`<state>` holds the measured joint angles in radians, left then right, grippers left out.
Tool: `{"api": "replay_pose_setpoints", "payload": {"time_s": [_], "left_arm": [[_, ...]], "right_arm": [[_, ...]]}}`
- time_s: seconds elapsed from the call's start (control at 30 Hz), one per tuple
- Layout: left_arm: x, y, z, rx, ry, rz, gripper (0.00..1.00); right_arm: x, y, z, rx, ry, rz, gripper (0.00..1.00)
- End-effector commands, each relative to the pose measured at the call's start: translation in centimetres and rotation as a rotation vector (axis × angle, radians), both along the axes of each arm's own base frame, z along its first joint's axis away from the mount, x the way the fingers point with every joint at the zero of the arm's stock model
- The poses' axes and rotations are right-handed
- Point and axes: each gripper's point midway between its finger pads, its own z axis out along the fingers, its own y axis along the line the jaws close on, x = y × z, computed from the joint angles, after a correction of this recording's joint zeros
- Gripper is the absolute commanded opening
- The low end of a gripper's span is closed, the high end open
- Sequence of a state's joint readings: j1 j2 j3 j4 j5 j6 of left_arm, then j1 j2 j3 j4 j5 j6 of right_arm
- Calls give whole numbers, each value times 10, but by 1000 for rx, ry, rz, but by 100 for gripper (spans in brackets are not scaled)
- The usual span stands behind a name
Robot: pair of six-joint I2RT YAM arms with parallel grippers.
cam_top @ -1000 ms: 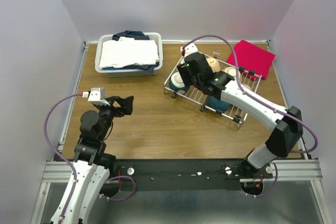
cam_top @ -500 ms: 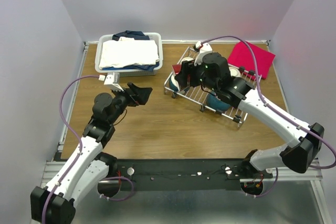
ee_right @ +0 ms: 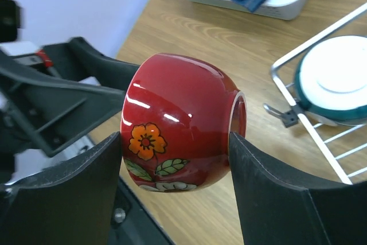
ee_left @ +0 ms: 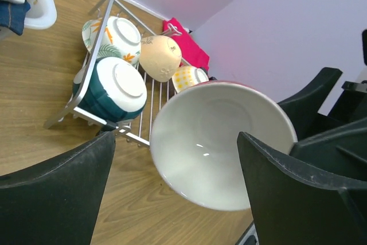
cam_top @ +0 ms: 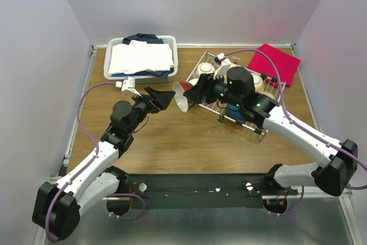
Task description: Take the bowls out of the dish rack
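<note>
Red bowl (ee_right: pixel 172 98), glossy, with an orange flower and green leaves outside and plain white inside, is clamped on its side in your right claw (ee_right: pixel 175 139), mid-frame in the top view, just off the dish rack's (ee_left: pixel 97 50) left end. Your left claw (cam_top: pixel 160 97) gapes wide at its mouth, just beside it. Inside the rack lie a teal bowl (ee_left: pixel 112 90), floral bowl (ee_left: pixel 117 35), beige bowl (ee_left: pixel 160 57) and yellow-patterned bowl (ee_left: pixel 186 76); a white bin (cam_top: pixel 140 61) sits upper left.
</note>
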<state>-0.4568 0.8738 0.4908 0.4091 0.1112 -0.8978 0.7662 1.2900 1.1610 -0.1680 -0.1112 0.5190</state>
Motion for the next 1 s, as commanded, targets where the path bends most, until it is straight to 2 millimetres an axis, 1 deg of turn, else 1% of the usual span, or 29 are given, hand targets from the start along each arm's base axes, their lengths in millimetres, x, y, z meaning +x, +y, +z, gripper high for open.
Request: {"api": "replay_pose_setpoints", "payload": {"time_s": [0.0,0.1,0.13,0.17,0.2,0.23,0.27,0.33,0.37,0.43,0.47,0.5,0.53,0.57,0.63,0.67,0.7,0.73,0.77,0.8,0.87,0.9,0.93,0.97], "left_arm": [[3,0,-9,-57,31,34,94],[3,-1,-21,-56,63,35,89],[2,-2,-20,-61,63,31,88],[2,-3,-23,-62,68,28,84],[1,-6,-23,-69,74,16,81],[1,-7,-22,-77,72,13,79],[0,-8,-24,-79,77,7,73],[-2,-12,-23,-95,78,-13,66],[-3,-12,-23,-100,79,-16,58],[-5,-13,-25,-115,86,-21,49],[-5,-14,-26,-123,88,-23,42],[-6,-13,-29,-126,95,-23,38],[-7,-14,-27,-136,89,-27,35],[-8,-14,-28,-139,91,-28,26],[-9,-14,-32,-136,98,-28,17],[-9,-13,-31,-138,96,-26,6],[-10,-12,-32,-134,96,-23,1],[-11,-11,-36,-126,109,-19,0],[-11,-9,-33,-127,100,-12,0],[-10,-5,-34,-119,97,8,0],[-11,0,-38,-98,107,32,0],[-11,5,-34,-87,86,57,0],[-12,8,-39,-66,98,65,0],[-12,13,-34,-63,82,92,0]], "right_arm": [[-12,11,62,243,-94,59,39],[-16,14,63,273,-82,77,39],[-18,15,65,289,-73,85,39],[-19,15,67,302,-76,90,39],[-20,16,63,305,-67,94,39],[-21,17,64,315,-60,97,39],[-21,17,64,323,-61,99,39],[-23,18,60,331,-47,103,39],[-22,18,60,338,-48,101,39],[-24,18,57,344,-36,104,39],[-25,18,59,354,-40,107,39],[-25,18,58,357,-37,107,39],[-26,18,56,360,-29,105,39],[-26,18,55,363,-26,105,39],[-26,17,53,366,-23,103,40],[-26,16,49,364,-19,99,41],[-26,16,47,362,-14,95,45],[-26,14,46,361,-12,88,47],[-26,13,43,355,-8,83,50],[-26,12,41,348,-9,77,59],[-25,7,37,320,-12,55,69],[-24,5,34,308,-14,45,76],[-22,2,31,294,-20,29,79],[-23,-1,31,285,-23,22,82]]}}
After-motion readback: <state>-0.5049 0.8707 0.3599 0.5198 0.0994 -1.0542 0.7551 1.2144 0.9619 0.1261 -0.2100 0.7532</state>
